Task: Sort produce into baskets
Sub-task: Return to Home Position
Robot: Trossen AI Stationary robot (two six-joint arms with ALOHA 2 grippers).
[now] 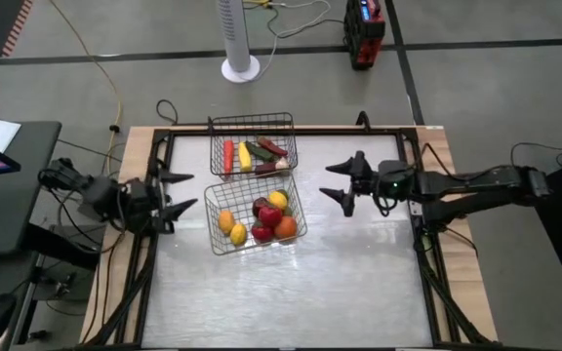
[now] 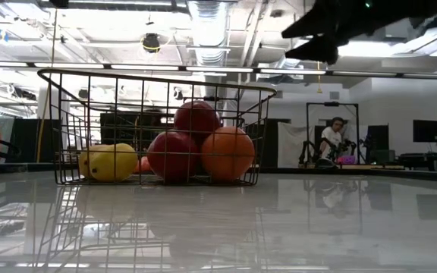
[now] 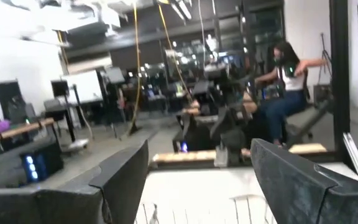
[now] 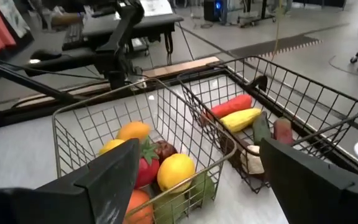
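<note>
Pale tabletop (image 1: 359,283), mid-table a far basket (image 1: 252,120) of long vegetables (image 1: 246,156) touching a near basket (image 1: 215,234) of round fruit (image 1: 269,220). Left gripper (image 1: 189,191) just left of them, right gripper (image 1: 327,181) just right, both spread wide, holding nothing. Likely hazard on reaching in: catching a wire rim with an open finger, dragging or tipping a basket.

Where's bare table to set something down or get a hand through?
Free: whole near half of the table, in front of the fruit basket; also the strip between both baskets and the right gripper. Crowded: vegetable basket sits tight behind the fruit basket, left gripper close beside it.
</note>
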